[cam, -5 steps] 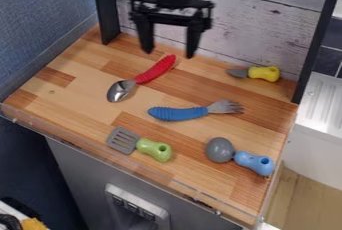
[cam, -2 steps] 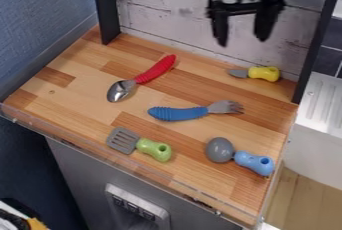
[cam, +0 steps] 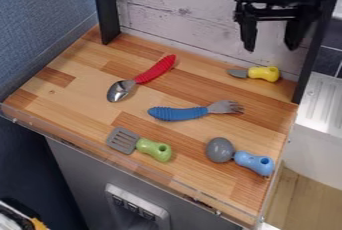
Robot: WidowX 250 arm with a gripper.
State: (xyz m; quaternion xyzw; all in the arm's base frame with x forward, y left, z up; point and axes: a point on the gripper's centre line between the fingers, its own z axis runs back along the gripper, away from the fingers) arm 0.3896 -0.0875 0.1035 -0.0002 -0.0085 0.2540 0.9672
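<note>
- Black two-finger gripper [cam: 270,49]: released, fingers spread apart; its arm is cut off by the top edge.
- Nearest below: toy knife with a stubby yellow handle and short grey blade [cam: 255,73], lying at the wooden counter's [cam: 87,79] right rear; fine blade detail is hard to make out.
- In front: blue-handled metal fork [cam: 180,114].
</note>
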